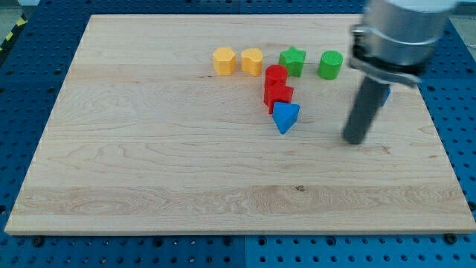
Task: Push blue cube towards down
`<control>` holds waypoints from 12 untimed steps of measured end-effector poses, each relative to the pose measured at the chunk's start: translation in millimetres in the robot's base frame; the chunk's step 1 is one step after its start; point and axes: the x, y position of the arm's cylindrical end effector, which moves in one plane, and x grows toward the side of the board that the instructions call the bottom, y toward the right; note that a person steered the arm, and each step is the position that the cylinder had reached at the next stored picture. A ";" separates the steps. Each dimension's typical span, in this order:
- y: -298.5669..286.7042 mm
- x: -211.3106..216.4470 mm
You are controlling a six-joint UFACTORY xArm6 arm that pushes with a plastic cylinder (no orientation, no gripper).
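- The straight dark rod ends in my tip [355, 141], which rests on the pale wooden table [149, 149] at the view's right, with bare wood all round it
- There is no gripper on this arm, so nothing is spread, pressed together or pinching; the rod only pushes
- The small blue cube [385, 94] shows only as a sliver at the rod's right edge, toward the view's top and right of my tip; the arm hides most of it, so I judge its shape from the task and cannot tell whether the rod touches it
- Step in hand, as I judge it: the approach, with the push not yet begun, since my tip lies on the cube's lower side
- The next move calls for going round the cube to its top side without knocking it, then driving straight toward the view's bottom, where the way looks free of blocks
- Well to the left of my tip lies a blue triangular block [285, 117], touching a red block [279, 94] above it, which in turn touches a second red block [276, 76]
- Along the top stand a green cylinder [330, 65], a green star block [293, 61] and two yellow blocks [252, 60] [224, 60]
- Count: two blue, two red, two green, two yellow, eight blocks in all; one rod, one table
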 end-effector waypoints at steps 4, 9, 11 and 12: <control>96.5 -44.9; 53.7 -131.3; 31.4 -97.1; 25.8 -66.6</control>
